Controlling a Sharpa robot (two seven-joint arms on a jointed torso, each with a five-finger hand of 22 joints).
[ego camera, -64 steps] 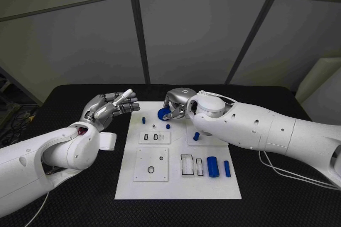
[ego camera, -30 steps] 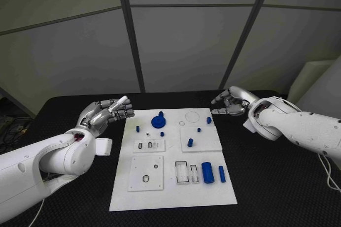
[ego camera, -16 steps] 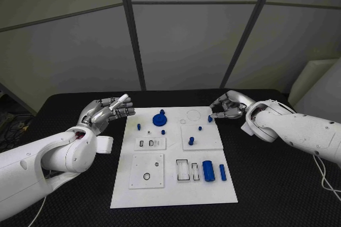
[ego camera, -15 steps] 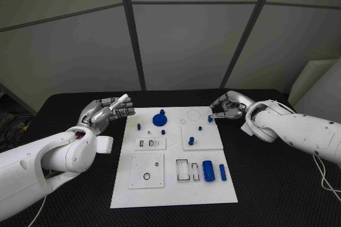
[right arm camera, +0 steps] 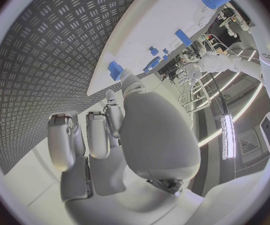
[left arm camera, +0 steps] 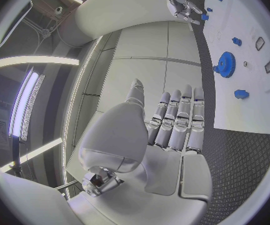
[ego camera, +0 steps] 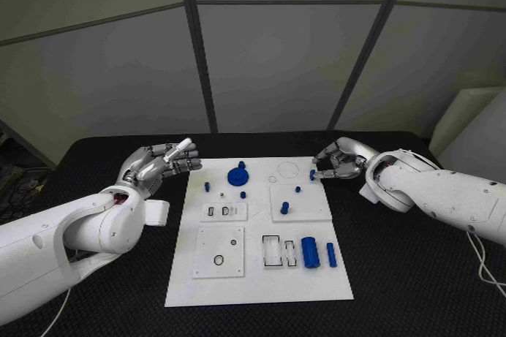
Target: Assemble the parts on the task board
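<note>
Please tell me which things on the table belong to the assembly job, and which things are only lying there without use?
Belong to the job: task board; blue gear; blue peg at the right hand; big blue cylinder; thin blue bar.

Only lying there: nothing visible on the black table; left hand holds nothing.

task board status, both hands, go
Left hand open, raised off task board's left edge. Right hand at small blue peg on right edge, grip unclear. Blue gear seated, nothing blocking.
</note>
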